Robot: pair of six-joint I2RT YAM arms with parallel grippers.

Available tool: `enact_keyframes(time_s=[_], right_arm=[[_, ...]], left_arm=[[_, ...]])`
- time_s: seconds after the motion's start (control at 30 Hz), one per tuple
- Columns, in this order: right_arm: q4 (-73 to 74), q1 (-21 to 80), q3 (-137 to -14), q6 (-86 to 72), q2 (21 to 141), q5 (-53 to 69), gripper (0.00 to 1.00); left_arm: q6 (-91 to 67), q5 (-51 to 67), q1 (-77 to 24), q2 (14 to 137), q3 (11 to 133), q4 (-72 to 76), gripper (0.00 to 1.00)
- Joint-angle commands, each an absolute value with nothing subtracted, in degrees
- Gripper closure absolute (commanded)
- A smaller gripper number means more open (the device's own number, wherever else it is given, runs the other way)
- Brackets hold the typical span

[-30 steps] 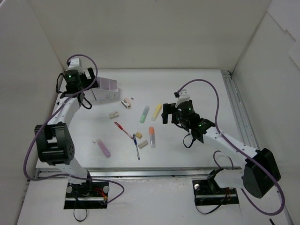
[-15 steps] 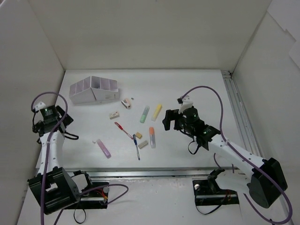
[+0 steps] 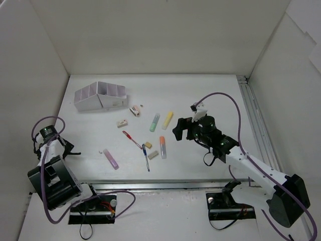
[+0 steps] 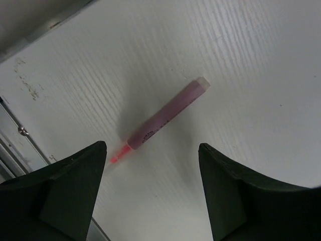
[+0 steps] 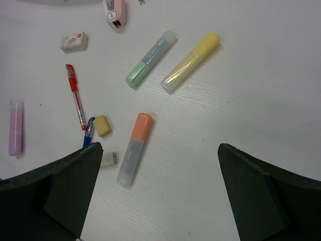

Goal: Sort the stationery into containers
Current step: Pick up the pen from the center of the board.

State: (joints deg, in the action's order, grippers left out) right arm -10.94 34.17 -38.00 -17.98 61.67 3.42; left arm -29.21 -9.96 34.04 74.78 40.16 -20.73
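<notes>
Top external view: the white box [image 3: 100,98] stands at the far left of the worktop [image 3: 215,95], and the stationery [image 3: 145,143] lies loose mid-table, well apart from it, so the sorting looks barely begun. Left wrist view: the left end effector [image 4: 150,148] hangs empty, fingers apart, over the pink marker [image 4: 165,114], probably lining up a pick. Right wrist view: the right end effector [image 5: 159,148] gapes wide and empty above the orange marker [image 5: 134,148], with the green marker [image 5: 150,59] and yellow marker [image 5: 190,63] beyond.
</notes>
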Motion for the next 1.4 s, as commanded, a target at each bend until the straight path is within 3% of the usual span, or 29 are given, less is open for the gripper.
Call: enact_keyframes(time_s=[0.0,0.4,0.53,0.67,0.73,0.83,0.93,1.03,1.13,1.37], right_arm=[[-15.1,33.9,-38.3,-18.2,59.9,3.3,0.02],[-13.8,33.9,-38.0,-17.8,56.7,1.6,0.02],[-13.8,33.8,-37.2,-17.8,55.3,0.8,0.02],[-13.2,33.8,-37.3,-17.6,54.2,0.3,0.02],[-12.9,33.8,-37.3,-17.6,53.5,0.3,0.02],[-12.6,33.7,-37.1,-17.5,53.0,-1.2,0.02],[-12.5,33.8,-36.8,-17.6,52.3,-1.6,0.02],[-12.7,33.8,-36.9,-17.3,52.0,-1.5,0.02],[-12.7,33.9,-37.1,-17.0,51.9,-2.2,0.02],[-12.1,33.8,-37.1,-15.9,51.8,-4.4,0.02]], left_arm=[[-29.6,-10.4,34.5,76.9,43.8,-19.2,0.33],[-28.7,-6.3,35.1,82.7,44.2,-17.1,0.65],[-28.0,-4.0,35.1,82.5,43.7,-16.4,0.71],[-27.5,-2.6,34.5,82.0,43.4,-16.1,0.94],[-27.3,-2.7,33.5,81.7,43.4,-16.1,1.0],[-26.7,-1.9,32.7,81.0,43.2,-15.7,1.0],[-25.7,6.6,32.7,79.6,42.7,-13.8,1.0],[-25.0,26.0,32.2,76.6,41.3,-9.6,1.0],[-29.1,37.1,29.6,72.7,41.4,-3.4,1.0],[-36.1,47.2,18.3,72.7,53.4,3.3,1.0]])
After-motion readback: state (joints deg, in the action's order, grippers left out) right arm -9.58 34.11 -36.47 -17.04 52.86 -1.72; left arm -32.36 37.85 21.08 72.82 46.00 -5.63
